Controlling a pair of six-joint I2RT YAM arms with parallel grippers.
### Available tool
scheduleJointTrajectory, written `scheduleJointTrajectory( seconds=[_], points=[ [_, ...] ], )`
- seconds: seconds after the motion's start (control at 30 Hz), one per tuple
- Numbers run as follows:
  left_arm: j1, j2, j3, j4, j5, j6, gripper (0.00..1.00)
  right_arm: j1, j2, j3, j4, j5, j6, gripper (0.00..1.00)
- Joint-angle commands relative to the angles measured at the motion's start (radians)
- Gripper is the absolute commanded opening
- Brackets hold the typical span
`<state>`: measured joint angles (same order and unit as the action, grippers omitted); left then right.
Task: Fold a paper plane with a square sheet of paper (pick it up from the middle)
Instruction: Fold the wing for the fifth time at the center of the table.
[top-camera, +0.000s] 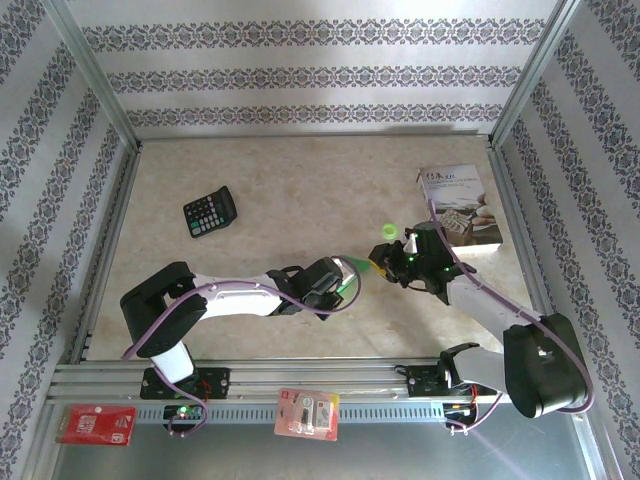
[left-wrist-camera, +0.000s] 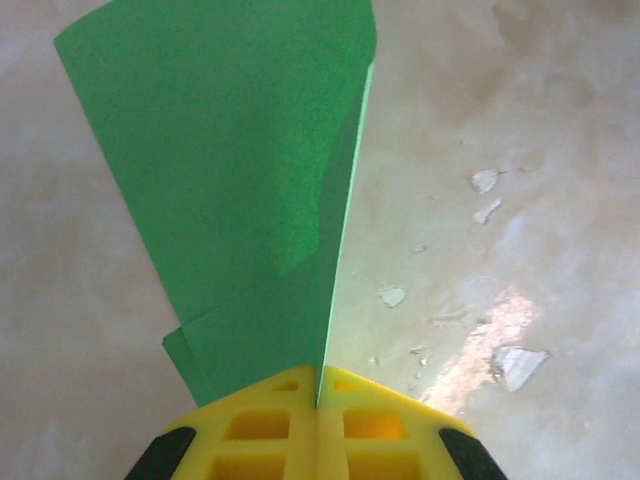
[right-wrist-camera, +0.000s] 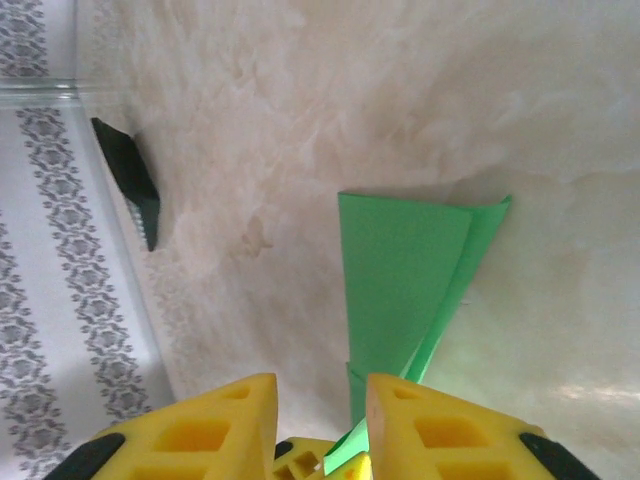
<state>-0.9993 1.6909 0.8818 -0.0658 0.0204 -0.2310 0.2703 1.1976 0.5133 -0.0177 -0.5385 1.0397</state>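
Note:
The green sheet of paper (left-wrist-camera: 230, 170) is folded into a narrow, tapering dart shape with a centre crease. My left gripper (left-wrist-camera: 318, 375) is shut on its crease edge, and the folded layers fan up and to the left of the fingers. From above, the paper (top-camera: 351, 277) hangs over the table between my two grippers, with the left gripper (top-camera: 335, 282) at its left end. My right gripper (right-wrist-camera: 320, 385) stands open, and the paper (right-wrist-camera: 400, 280) passes just inside its right finger (right-wrist-camera: 440, 430) without being clamped. From above, the right gripper (top-camera: 398, 262) sits just right of the paper.
A black calculator (top-camera: 210, 212) lies at the back left and shows again at the table edge (right-wrist-camera: 130, 180). A white printed booklet (top-camera: 460, 205) rests at the back right by the frame rail. A small green disc (top-camera: 389, 231) sits just behind the right gripper.

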Motion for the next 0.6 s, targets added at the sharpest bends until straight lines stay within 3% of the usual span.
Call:
scheduleJointTrajectory(
  seconds=[0.0,0.57],
  points=[
    [0.009,-0.018,-0.015,0.048,0.058,-0.066,0.0,-0.003,-0.012,0.06,-0.165,0.024,-0.207,0.32],
    [0.127,0.02,-0.116,0.299,0.445,-0.307,0.0,0.024,0.045,0.131,-0.219,0.031,-0.337,0.34]
  ],
)
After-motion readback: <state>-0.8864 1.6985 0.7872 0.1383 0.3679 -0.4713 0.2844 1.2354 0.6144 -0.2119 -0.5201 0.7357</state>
